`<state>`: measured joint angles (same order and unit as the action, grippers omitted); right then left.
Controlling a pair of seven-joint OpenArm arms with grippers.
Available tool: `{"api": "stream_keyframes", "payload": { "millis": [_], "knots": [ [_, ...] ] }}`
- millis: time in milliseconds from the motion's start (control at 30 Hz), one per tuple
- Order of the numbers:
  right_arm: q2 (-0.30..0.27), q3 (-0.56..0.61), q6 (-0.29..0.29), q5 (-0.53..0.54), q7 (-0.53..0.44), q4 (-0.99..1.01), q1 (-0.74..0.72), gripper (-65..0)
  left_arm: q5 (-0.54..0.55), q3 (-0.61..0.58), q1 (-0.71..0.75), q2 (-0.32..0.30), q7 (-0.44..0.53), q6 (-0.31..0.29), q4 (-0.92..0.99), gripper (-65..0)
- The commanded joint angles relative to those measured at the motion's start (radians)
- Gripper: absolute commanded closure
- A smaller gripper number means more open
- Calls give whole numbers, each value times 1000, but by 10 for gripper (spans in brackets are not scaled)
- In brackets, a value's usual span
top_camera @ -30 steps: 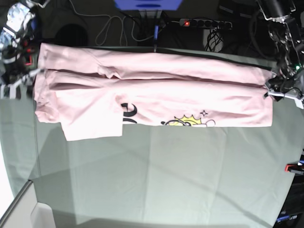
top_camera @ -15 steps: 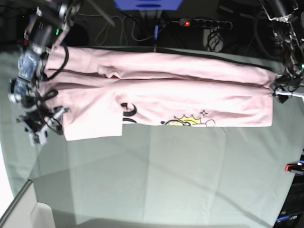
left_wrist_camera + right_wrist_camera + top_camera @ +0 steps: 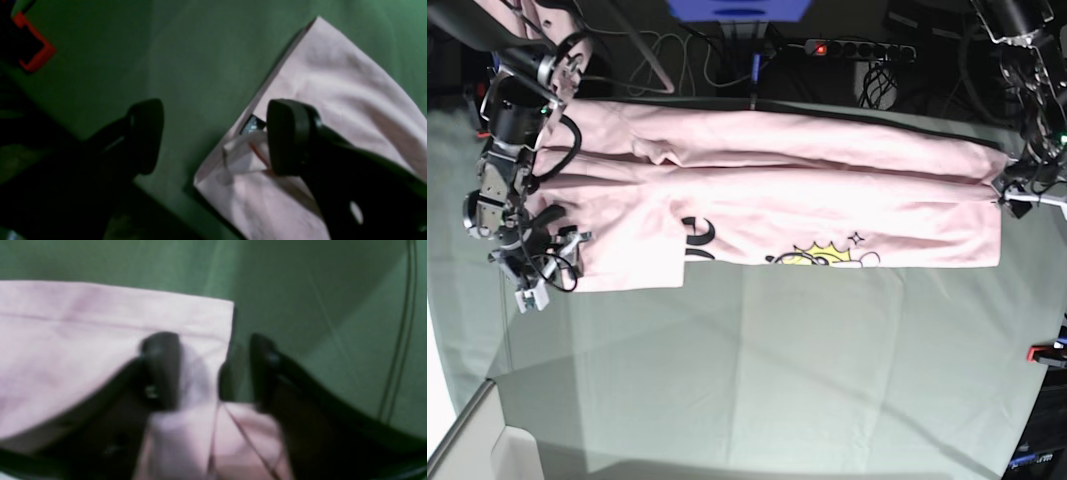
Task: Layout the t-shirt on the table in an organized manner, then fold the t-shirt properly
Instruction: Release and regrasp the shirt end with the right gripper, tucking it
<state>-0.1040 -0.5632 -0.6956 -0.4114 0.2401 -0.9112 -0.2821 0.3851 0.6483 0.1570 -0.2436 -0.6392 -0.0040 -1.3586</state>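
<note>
While its two black fingers stand wide apart, the left pincer [image 3: 213, 136] hangs released over the corner of the large pale pink soft cotton t-shirt [image 3: 767, 200]: one finger is over bare cloth, the other over the pink hem, where a small white label with a red thread shows beside it. The right pincer [image 3: 213, 370] sits at the opposite end of the t-shirt with its jaws parted; one finger lies over the pink fabric near a stitched hem, the other is past the edge, and a fold of pink seems to rise between them, though the blurred wrist view does not let me say whether it is gripped.

The t-shirt lies as a long, flat band across the far half of the worktop [image 3: 767, 380], folded lengthwise with soft creases running along it. Black lettering and a small yellow-and-black cartoon print peep out at its near edge, partly tucked under. A short flap hangs lower at the right pincer's end.

The worktop is covered in a creased pale grey-green cloth, bare in front of the t-shirt. A small red clamp [image 3: 1045, 353] grips its edge on the left arm's side. Behind the worktop lie dark cables and a black power strip [image 3: 859, 48] with a lit red switch.
</note>
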Motion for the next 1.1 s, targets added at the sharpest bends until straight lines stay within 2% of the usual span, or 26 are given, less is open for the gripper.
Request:
{"api": "stream_keyframes", "payload": {
  "millis": [0, 67, 100, 233, 467, 667, 800, 933, 1067],
  "knots": [
    [-12, 1, -3, 15, -20, -16, -21, -160, -1, 6, -12, -17, 22, -1, -20, -465],
    [-12, -4, -3, 15, -20, -23, -21, -23, -1, 6, -14, -17, 20, -1, -20, -465],
    [-12, -4, -3, 15, -20, -24, -22, 0, -1, 6, -14, -17, 20, -1, -20, -465],
    [-4, -16, -3, 16, -17, -147, 17, 0, -1, 5, -15, -15, 22, -1, -20, -465],
    [112, -71, -3, 16, -11, -526, 188, 0, -1, 5, -17, -15, 22, -1, -20, -468],
    [195, -137, -3, 18, -11, -670, 329, 0, -1, 5, -29, -20, 23, -1, -20, -471],
    [214, -197, -3, 87, -11, -747, 395, 0, -2, 5, -37, -40, 23, -1, -20, -471],
    [214, -205, -3, 144, -11, -820, 482, 0, -1, 5, -38, -50, 23, -1, -18, -471],
    [217, -197, -3, 190, -11, -805, 565, 0, -1, 5, -56, -50, 23, -1, -12, -471]
  ]
}}
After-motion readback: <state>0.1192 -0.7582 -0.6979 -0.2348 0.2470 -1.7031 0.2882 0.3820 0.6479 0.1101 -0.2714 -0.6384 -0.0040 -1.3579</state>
